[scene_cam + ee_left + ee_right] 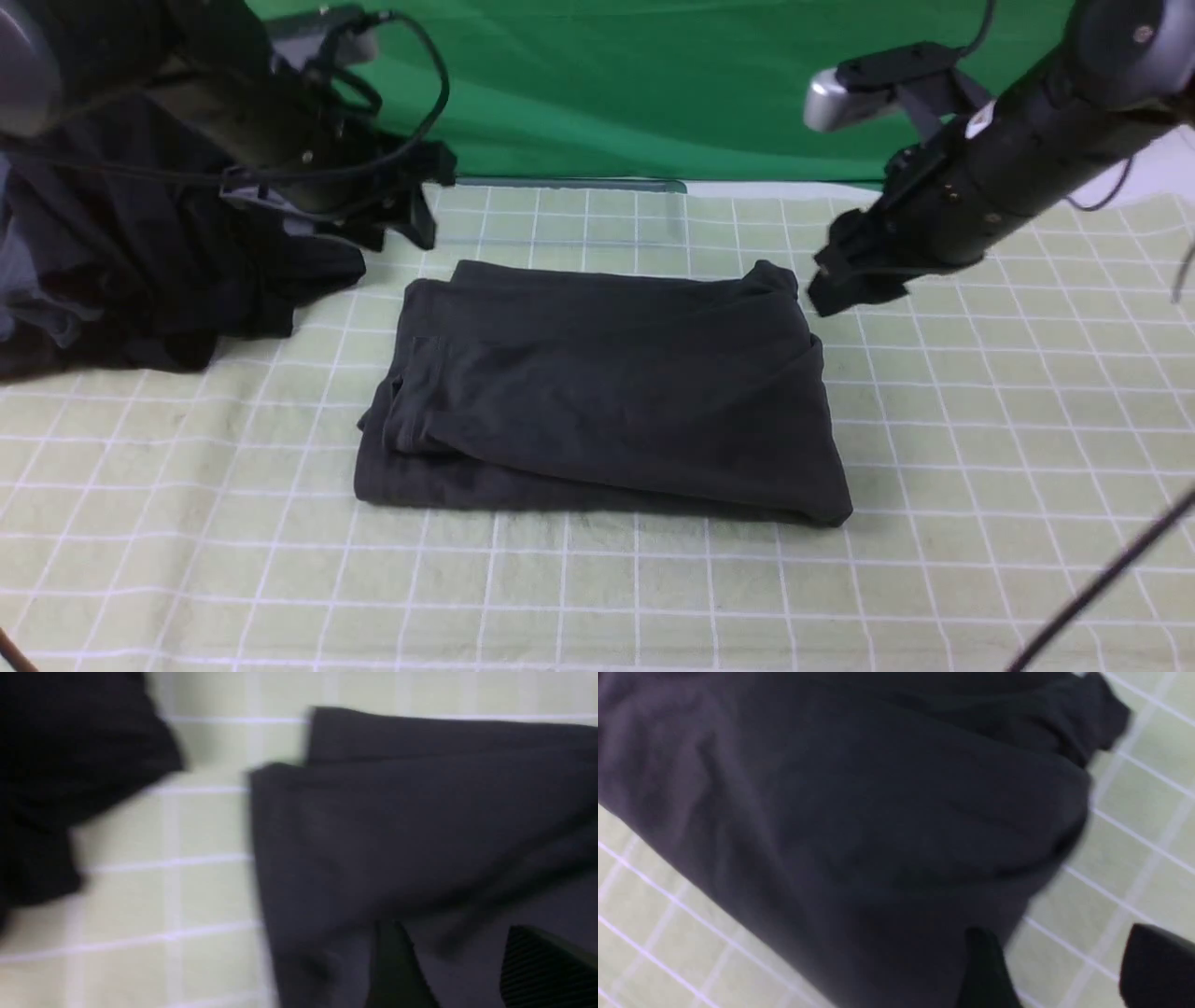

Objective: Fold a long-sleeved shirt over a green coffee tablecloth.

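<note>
1. Starting at 6 o'clock, nearest the robot, only bare green coffee tablecloth (597, 597) is seen on the surface. A thin dark cable (1102, 588) is slung across the 4 o'clock corner, well apart from the work.
2. The long-sleeved shirt (607, 392) is found at the centre of that cloth, lying loosely bunched in layers. A lower layer shows along its 6 and 9 o'clock edges, and a small lump of fabric pokes out at 1 o'clock.
3. The folding is judged to be still to come, since no sleeve or hem is seen spread out.
4. The left pincer (415, 210) is held near the shirt's 10 o'clock corner and the right pincer (836, 280) just beside its 2 o'clock corner. Both are seen with fingers parted and nothing gripped.
5. The next move is judged to call for both arms to be lowered to the shirt. The layers might then be gripped and spread out for folding.
6. A blacker heap of clothing (140, 271) is piled at 9 to 10 o'clock under the left arm, near the shirt but apart from it, and could be snagged. A plain green backdrop (653, 93) is hung at 12 o'clock, out of the way.
</note>
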`<state>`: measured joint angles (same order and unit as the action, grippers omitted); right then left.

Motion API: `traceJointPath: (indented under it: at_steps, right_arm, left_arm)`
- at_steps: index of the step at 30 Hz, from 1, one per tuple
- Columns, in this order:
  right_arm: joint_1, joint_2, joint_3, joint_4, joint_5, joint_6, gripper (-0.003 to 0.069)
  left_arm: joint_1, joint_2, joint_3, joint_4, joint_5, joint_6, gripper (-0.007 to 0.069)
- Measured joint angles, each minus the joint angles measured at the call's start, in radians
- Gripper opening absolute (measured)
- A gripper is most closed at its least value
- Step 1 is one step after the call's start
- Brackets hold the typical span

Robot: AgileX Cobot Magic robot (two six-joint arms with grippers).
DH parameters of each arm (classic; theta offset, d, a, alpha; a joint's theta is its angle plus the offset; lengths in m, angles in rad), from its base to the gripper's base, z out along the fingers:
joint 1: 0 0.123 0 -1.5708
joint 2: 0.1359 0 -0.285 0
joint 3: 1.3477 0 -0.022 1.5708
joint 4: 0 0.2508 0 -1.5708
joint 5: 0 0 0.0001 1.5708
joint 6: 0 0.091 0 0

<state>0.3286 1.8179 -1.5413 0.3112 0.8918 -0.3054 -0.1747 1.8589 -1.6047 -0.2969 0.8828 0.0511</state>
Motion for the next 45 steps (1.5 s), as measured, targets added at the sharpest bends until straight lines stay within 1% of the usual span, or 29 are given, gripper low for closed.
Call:
traceJointPath:
  at_steps: [3, 5, 6, 7, 8, 9, 14, 17, 19, 21, 22, 23, 24, 25, 27, 33, 43, 45]
  right_arm:
    - [0.000, 0.085, -0.077, 0.038, -0.003, -0.029, 0.0402]
    - [0.000, 0.151, -0.141, 0.040, -0.004, -0.031, 0.0404]
    - [0.000, 0.157, -0.152, 0.038, -0.004, -0.031, 0.0404]
    - [0.000, 0.207, -0.193, 0.023, -0.006, -0.030, 0.0405]
    - [0.000, 0.212, -0.197, 0.023, -0.006, -0.030, 0.0405]
    - [0.000, 0.250, -0.229, 0.003, -0.006, -0.028, 0.0406]
    - [0.000, 0.321, -0.263, -0.016, -0.002, -0.027, 0.0406]
    - [0.000, 0.342, -0.266, -0.016, 0.000, -0.026, 0.0402]
    - [0.000, 0.354, -0.268, -0.016, -0.007, -0.027, 0.0303]
    - [0.000, 0.355, -0.268, -0.017, -0.021, -0.028, 0.0158]
    - [0.000, 0.355, -0.268, -0.017, -0.023, -0.028, 0.0144]
    - [0.000, 0.355, -0.274, -0.016, -0.032, -0.028, 0.0060]
    - [0.000, 0.355, -0.275, -0.016, -0.032, -0.028, 0.0060]
    - [0.000, 0.356, -0.284, -0.015, -0.032, -0.028, 0.0041]
    - [0.000, 0.356, -0.300, -0.022, -0.031, -0.029, 0.0038]
    - [0.000, 0.357, -0.330, -0.066, -0.063, 0.011, 0.0038]
    - [-0.004, 0.369, -0.330, -0.071, -0.141, 0.030, 0.0041]
    - [-0.004, 0.369, -0.330, -0.071, -0.154, 0.038, 0.0053]
  left_arm:
    - [-0.046, -0.006, 0.009, -0.034, 0.055, 0.059, 0.0190]
    - [-0.099, -0.006, 0.044, -0.033, 0.060, 0.072, 0.0078]
    - [-0.109, -0.006, 0.053, -0.032, 0.058, 0.072, 0.0062]
    - [-0.143, -0.006, 0.086, -0.030, 0.041, 0.075, 0.0025]
    - [-0.152, -0.006, 0.096, -0.030, 0.037, 0.075, 0.0022]
    - [-0.186, -0.006, 0.137, -0.028, -0.015, 0.071, 0.0003]
    - [-0.275, 0.009, 0.230, -0.026, -0.176, 0.049, -0.0007]
    - [-0.305, 0.038, 0.239, -0.028, -0.208, 0.048, -0.0007]
    - [-0.324, 0.090, 0.241, -0.038, -0.230, 0.047, -0.0007]
    - [-0.324, 0.121, 0.243, -0.040, -0.236, 0.043, -0.0007]
    - [-0.324, 0.128, 0.243, -0.040, -0.237, 0.042, -0.0007]
    - [-0.324, 0.150, 0.244, -0.040, -0.244, 0.038, -0.0007]
    - [-0.324, 0.151, 0.244, -0.040, -0.247, 0.036, -0.0007]
    - [-0.324, 0.154, 0.243, -0.039, -0.248, 0.034, -0.0007]
    - [-0.324, 0.155, 0.243, -0.034, -0.253, 0.034, -0.0007]
    - [-0.324, 0.161, 0.238, -0.031, -0.277, 0.032, -0.0006]
    - [-0.324, 0.164, 0.237, -0.031, -0.307, 0.027, -0.0004]
    - [-0.324, 0.163, 0.237, -0.029, -0.310, 0.025, -0.0004]
